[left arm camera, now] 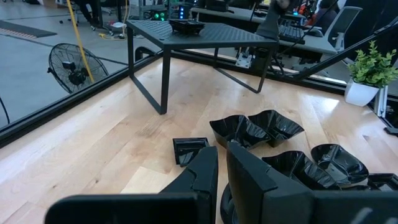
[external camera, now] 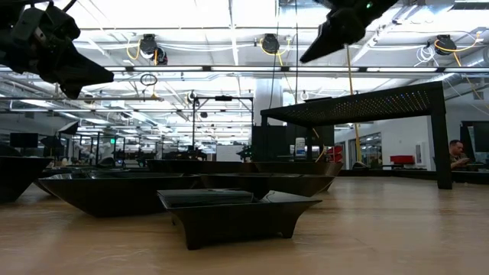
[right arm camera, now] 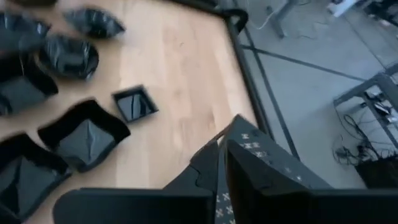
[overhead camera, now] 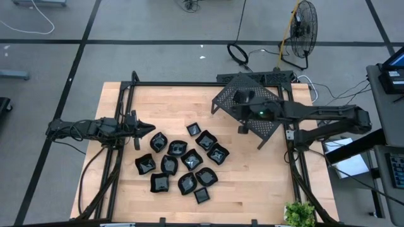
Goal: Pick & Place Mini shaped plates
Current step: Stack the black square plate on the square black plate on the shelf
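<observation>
Closest in the low view: one small square dish (external camera: 238, 214), with more mini shaped plates (overhead camera: 183, 162) clustered beside the perforated rack (overhead camera: 249, 107), one dish (left arm camera: 186, 26) resting on top. Above that rack, right gripper (overhead camera: 242, 128) extended, slanted downward, clenched, empty. Across the cluster from the rack, left gripper (overhead camera: 150, 127) raised, fingers pressed together, holding nothing.

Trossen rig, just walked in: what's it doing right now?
Two arms are working on a pile of mini shaped plates clustered mid-table. One plate already sits on the black perforated rack at the back right. The right gripper hangs by the rack's front edge, fingers shut and empty. The left gripper is also shut and empty, pointing at the pile from the left edge.
</observation>
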Controlling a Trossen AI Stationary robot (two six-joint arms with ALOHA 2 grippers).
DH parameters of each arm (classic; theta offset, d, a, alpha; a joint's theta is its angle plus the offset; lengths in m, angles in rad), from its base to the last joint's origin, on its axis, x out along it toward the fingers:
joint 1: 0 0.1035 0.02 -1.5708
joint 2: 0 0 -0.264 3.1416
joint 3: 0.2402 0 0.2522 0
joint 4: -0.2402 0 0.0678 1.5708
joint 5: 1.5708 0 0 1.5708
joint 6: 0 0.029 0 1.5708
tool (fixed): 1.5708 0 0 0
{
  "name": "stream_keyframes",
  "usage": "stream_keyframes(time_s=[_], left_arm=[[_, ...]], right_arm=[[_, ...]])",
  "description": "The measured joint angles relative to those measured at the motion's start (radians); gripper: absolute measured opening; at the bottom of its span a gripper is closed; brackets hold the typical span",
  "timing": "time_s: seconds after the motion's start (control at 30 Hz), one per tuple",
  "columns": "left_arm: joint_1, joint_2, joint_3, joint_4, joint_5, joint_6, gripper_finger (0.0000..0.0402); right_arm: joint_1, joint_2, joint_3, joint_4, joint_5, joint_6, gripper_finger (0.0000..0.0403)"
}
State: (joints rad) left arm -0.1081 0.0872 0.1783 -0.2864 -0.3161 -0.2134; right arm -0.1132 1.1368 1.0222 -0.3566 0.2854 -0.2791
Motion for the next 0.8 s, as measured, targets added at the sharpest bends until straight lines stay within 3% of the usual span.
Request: stream_keyframes(time_s=[0.23,0.53,0.73,0.8], left_arm=[[0.000,0.000,0.000,0.000,0.000,0.000,0.0035],[0.000,0.000,0.000,0.000,0.000,0.000,0.0035],[0.000,0.000,0.000,0.000,-0.001,0.009,0.0035],[0.000,0.000,0.000,0.012,-0.027,0.083,0.0035]], right_arm=[[0.068,-0.126,0.000,-0.028,-0.112,0.126,0.0016],[0.154,-0.246,-0.010,-0.011,-0.183,0.057,0.0012],[0.181,-0.353,-0.137,0.040,-0.186,0.039,0.0006],[0.181,-0.398,-0.197,0.092,-0.186,0.017,0.0004]])
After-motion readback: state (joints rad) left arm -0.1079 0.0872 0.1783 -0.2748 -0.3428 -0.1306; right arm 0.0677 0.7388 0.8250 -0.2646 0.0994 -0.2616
